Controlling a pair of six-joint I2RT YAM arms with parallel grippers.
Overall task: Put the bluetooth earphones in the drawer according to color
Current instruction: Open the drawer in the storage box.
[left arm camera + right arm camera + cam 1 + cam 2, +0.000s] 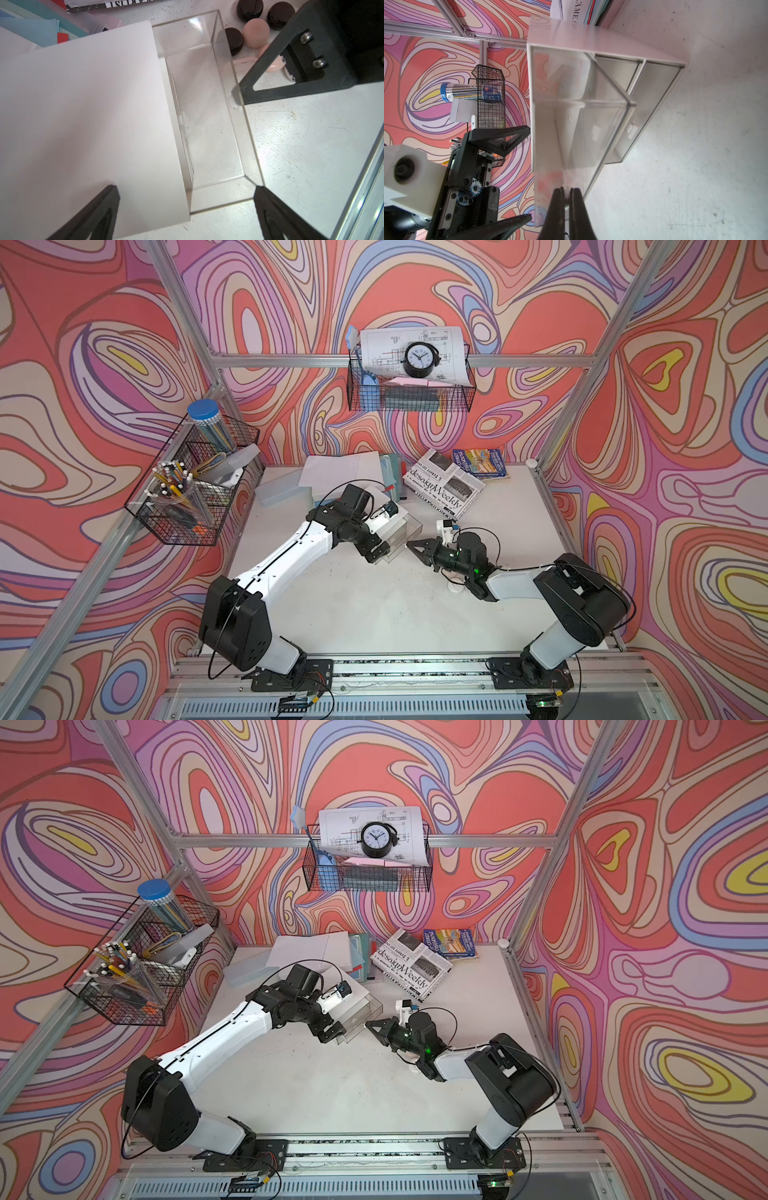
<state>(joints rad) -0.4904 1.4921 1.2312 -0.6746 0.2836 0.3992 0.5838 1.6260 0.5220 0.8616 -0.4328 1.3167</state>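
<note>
Table: white and scuffed, it carried the cabinet near its middle, with both arms reaching in toward it from the near edge.

Cabinet: a white box whose plain top filled much of the left wrist view. It sat between the two arms, so either one could probably reach its front.

Drawer: clear plastic, it stood pulled well out of the cabinet. It looked empty, with the table showing through its floor. It seemed to be held out to make room for the first colour.

Left pincer: released, with its jaws spread wide. It hung over the near corner where the cabinet top met the drawer and held nothing. My guess was that it waited there to steady the cabinet or to fetch a piece.

Right pincer: clenched on the drawer, with the tips pinched on the small handle at the middle of the clear front. That grip was likely what kept the drawer out.

Earphones: all those showing lay on the table in a loose cluster just beyond the far end of the drawer, outside it. Three black and two pink showed in the left wrist view. Pale white ones lay partly behind the right pincer, and their count was not clear. None had been sorted yet, so the task looked barely begun.
</note>
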